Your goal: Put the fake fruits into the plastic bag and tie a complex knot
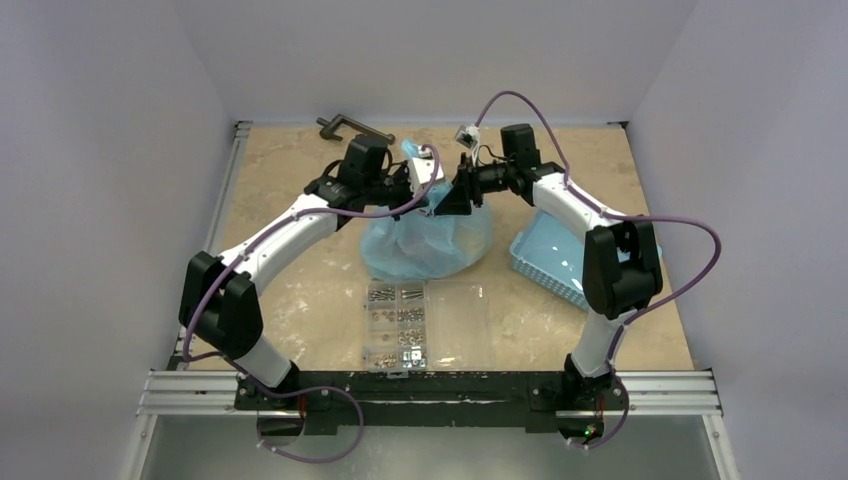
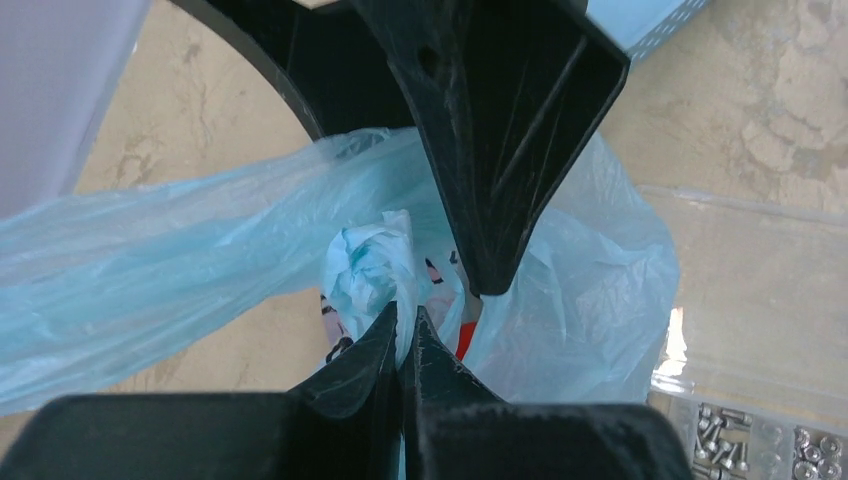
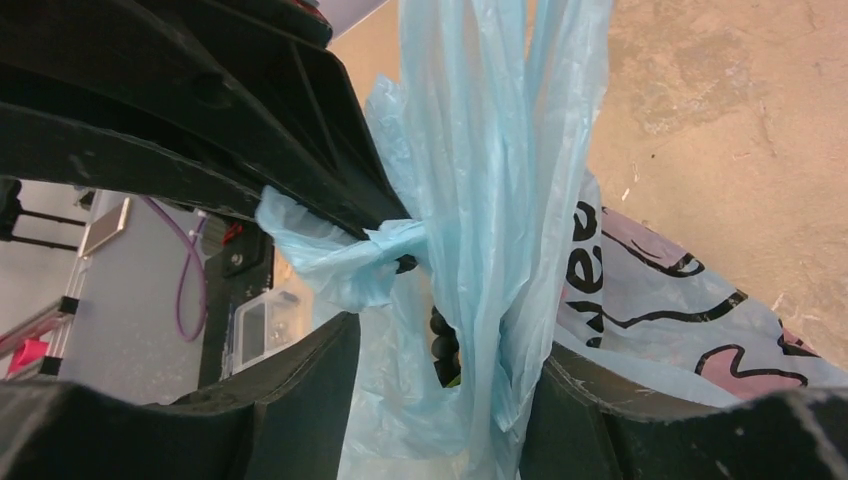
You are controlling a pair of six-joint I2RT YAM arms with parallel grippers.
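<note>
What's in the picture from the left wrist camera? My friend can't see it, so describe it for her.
The left pincer is pinched shut on a twisted bit of the light-blue plastic bag. A black finger of the right pincer points down from above, and a clear box of screws sits at the bottom right.
</note>
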